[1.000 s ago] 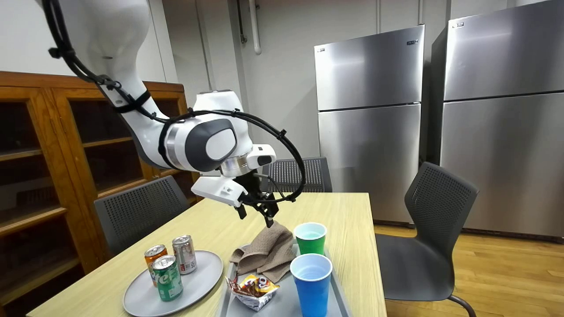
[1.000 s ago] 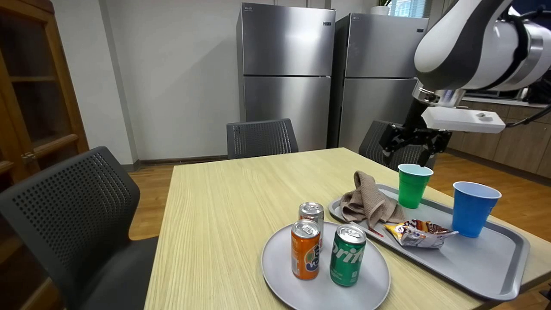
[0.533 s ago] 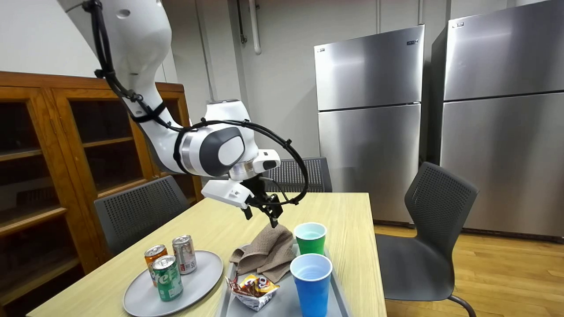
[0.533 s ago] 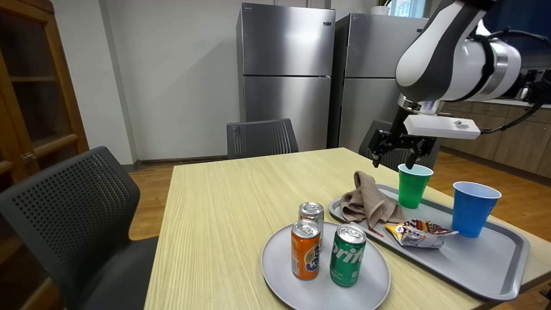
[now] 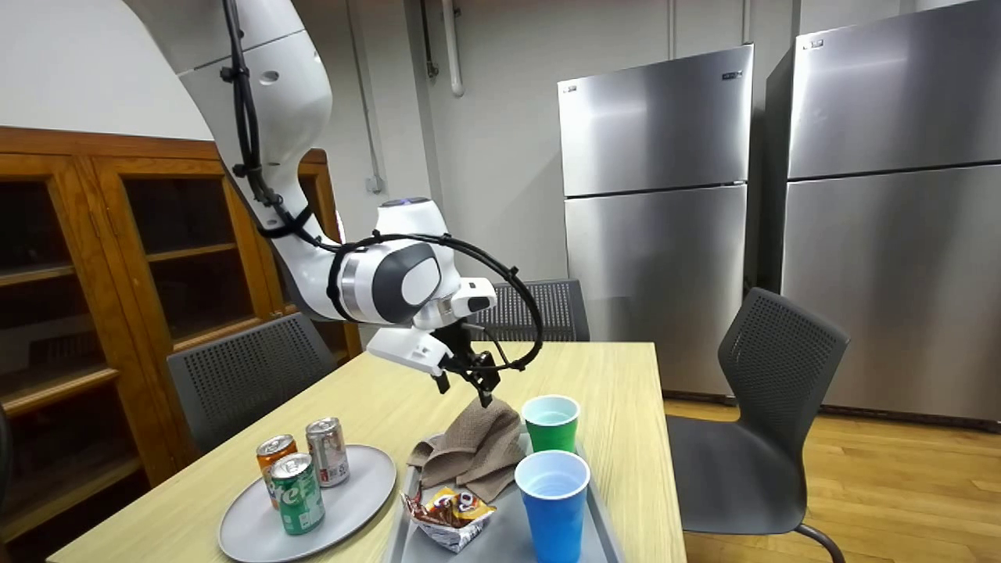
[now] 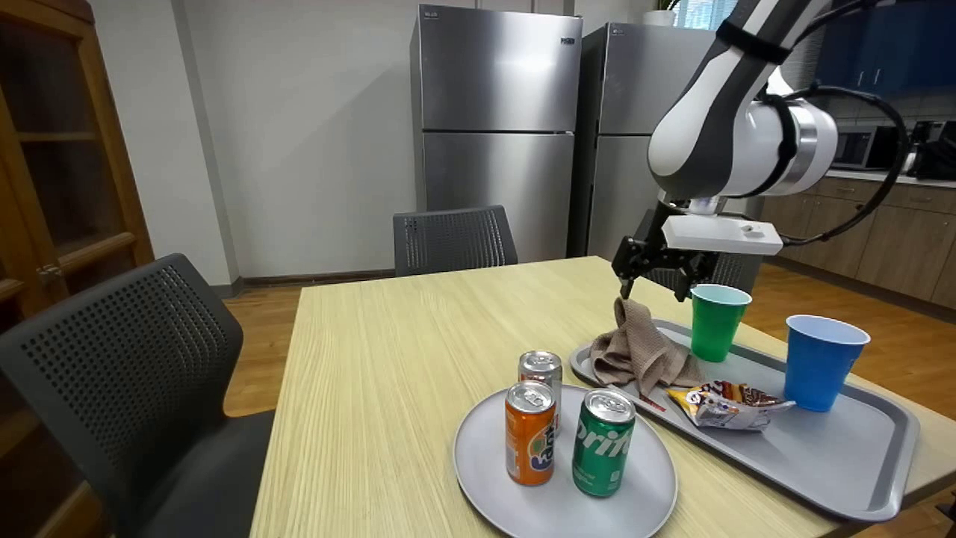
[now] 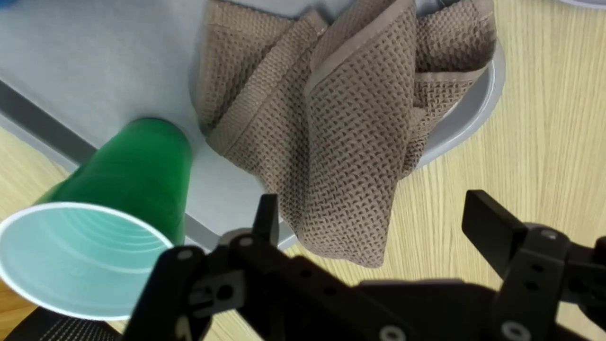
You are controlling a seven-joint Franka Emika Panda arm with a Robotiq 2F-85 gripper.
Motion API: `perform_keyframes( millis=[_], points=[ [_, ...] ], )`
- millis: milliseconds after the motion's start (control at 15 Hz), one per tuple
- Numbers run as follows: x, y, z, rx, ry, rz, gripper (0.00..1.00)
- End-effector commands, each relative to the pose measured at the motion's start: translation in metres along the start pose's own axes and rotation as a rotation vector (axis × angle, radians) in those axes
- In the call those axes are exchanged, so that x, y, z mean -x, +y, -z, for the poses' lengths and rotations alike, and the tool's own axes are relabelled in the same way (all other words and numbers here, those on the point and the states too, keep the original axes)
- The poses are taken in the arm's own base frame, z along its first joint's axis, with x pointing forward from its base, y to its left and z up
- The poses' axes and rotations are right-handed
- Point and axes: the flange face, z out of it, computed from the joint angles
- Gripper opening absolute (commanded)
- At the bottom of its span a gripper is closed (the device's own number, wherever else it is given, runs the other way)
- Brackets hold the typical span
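I hover with my end effector [image 7: 371, 213] spread wide — just above the bunched brown cloth [image 7: 355, 137], which lies at one end of the gray tray [image 7: 118, 57], near the upright green cup [image 7: 142, 175].

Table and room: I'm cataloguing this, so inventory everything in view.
Table: one, pale wood, centre
Tray, plate: one each, grey, on table
Cans: three; orange, green, silver; on plate
Cups: two; green, blue; on tray
Cloth: one, brown, on tray
Snack packaging: count unclear, multicoloured, on tray
Chairs: at least three, dark, around table
Fridges: two, silver, background
Glazed cabinet: one, brown, background
Kitchen cabinets: several, brown and blue, background
Arm: one, white, above table
Gripper: one, black, open near cloth
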Motion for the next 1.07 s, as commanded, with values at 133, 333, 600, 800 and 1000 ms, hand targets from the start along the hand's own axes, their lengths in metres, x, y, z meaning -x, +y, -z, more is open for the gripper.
perform_keyframes(
  millis=[133,333,600,800,1000],
  points=[
    [-0.018,-0.013,-0.027,0.028,0.009,-0.014,1.00],
    [-0.021,-0.015,-0.041,0.048,0.000,-0.021,1.00],
    [-0.026,-0.017,-0.056,0.067,-0.005,-0.029,1.00],
    [-0.030,-0.018,-0.066,0.079,-0.012,-0.038,1.00],
    [-0.033,-0.017,-0.074,0.090,-0.014,-0.045,1.00]
  ],
)
